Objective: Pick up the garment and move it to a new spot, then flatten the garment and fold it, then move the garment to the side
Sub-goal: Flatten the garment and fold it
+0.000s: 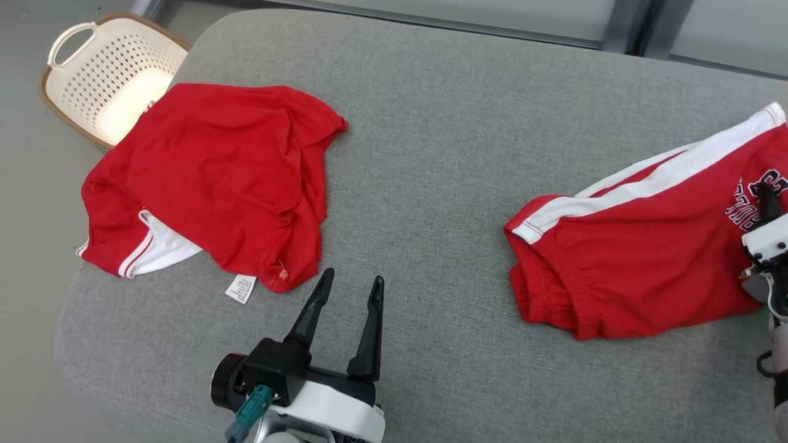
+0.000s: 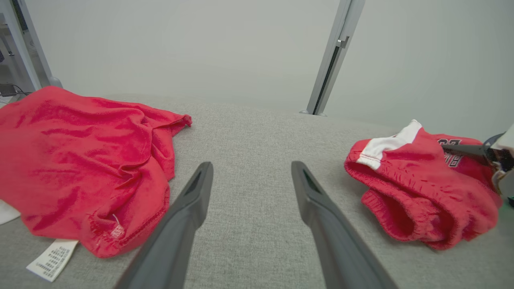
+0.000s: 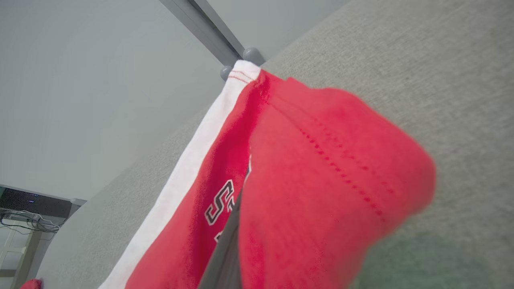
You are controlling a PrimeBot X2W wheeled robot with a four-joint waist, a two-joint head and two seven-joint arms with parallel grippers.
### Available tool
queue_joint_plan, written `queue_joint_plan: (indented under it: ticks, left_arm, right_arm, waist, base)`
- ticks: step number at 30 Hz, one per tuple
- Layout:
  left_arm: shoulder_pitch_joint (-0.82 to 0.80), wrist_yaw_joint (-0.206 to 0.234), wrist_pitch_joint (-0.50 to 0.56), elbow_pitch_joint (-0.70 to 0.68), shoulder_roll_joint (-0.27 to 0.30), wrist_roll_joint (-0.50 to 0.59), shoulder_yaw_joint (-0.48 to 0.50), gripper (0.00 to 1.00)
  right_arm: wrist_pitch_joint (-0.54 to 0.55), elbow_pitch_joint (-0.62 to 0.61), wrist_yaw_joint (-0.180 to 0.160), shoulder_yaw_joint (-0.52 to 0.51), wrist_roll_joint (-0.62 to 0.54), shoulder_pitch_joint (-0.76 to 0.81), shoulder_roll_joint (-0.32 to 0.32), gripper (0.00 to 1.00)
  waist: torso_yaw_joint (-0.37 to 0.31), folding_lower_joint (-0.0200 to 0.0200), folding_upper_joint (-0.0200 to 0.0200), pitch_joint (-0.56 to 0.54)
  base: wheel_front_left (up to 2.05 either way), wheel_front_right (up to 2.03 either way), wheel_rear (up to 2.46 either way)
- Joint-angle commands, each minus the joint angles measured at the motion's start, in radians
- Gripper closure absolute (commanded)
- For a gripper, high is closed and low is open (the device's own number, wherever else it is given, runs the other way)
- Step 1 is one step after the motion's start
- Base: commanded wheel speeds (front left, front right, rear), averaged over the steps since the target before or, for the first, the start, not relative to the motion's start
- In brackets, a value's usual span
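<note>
currently, nearest me: left gripper [image 1: 354, 275] hovers over the grey padded top [image 1: 443, 154], jaws spread wide, holding nothing. further out on the right, right gripper [image 1: 765, 195] is pinched closed on the red shorts [image 1: 628, 264] beside the printed lettering; in the right wrist view cloth folds over one finger. shorts lie crumpled at the pad's right edge, white side stripe up. judgement: light, limp knit, likely to sag and bunch from a single pinch; the gathered waistband or a stitched hem looks the firmer hold for spreading. further left, a second red garment [image 1: 215, 178]; beyond it, a perforated basket [image 1: 68, 43].
</note>
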Motion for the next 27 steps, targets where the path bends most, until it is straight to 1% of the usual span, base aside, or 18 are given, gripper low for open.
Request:
queue_joint_plan:
  ticks: [1,7,10,13,17,18,23,25,27]
  left_arm:
    - [-0.006,-0.002,0.0,0.004,0.003,0.0,0.007,0.0]
    - [-0.003,-0.017,0.0,0.014,0.003,0.011,0.028,0.0]
    - [0.004,-0.022,0.0,0.02,0.003,0.016,0.041,0.0]
    - [0.015,-0.031,0.0,0.029,0.003,0.019,0.052,0.0]
    - [0.028,-0.043,0.0,0.041,0.003,0.021,0.063,0.0]
    - [0.028,-0.043,0.0,0.041,0.003,0.021,0.063,0.0]
    - [0.025,-0.057,0.0,0.046,0.003,0.026,0.052,0.0]
    - [0.027,-0.06,0.0,0.05,0.004,0.024,0.044,0.0]
    - [0.037,-0.062,0.0,0.056,0.003,0.015,0.048,0.0]
  right_arm:
    - [-0.031,-0.008,0.0,0.01,0.016,0.041,0.002,1.0]
    - [-0.109,-0.071,0.0,0.045,0.096,0.121,0.01,1.0]
    - [-0.146,-0.095,0.0,0.038,0.129,0.17,0.005,1.0]
    - [-0.195,-0.098,0.0,0.016,0.132,0.227,-0.004,1.0]
    - [-0.254,-0.04,0.0,-0.031,0.068,0.295,-0.015,1.0]
    - [-0.254,-0.04,0.0,-0.031,0.068,0.295,-0.015,1.0]
    - [-0.306,0.011,0.0,-0.089,-0.012,0.278,-0.01,1.0]
    - [-0.347,0.001,0.0,-0.088,-0.044,0.252,0.004,1.0]
    - [-0.363,-0.021,0.0,-0.06,-0.065,0.236,0.022,1.0]
  waist:
    - [-0.016,0.0,-0.0001,-0.017]
    - [-0.069,0.0,-0.0001,-0.063]
    - [-0.099,0.0,-0.0001,-0.086]
    - [-0.127,0.0,-0.0001,-0.111]
    - [-0.154,0.0,-0.0001,-0.137]
    - [-0.154,0.0,-0.0001,-0.137]
    - [-0.164,0.0,-0.0001,-0.146]
    - [-0.158,0.0,-0.0001,-0.153]
    - [-0.152,0.0,-0.0001,-0.16]
  base:
    - [0.0,0.0,0.0]
    - [0.0,0.0,0.0]
    - [0.0,0.0,0.0]
    - [0.0,0.0,0.0]
    - [0.0,0.0,0.0]
    - [0.0,0.0,0.0]
    - [0.0,0.0,0.0]
    - [0.0,0.0,0.0]
    - [0.0,0.0,0.0]
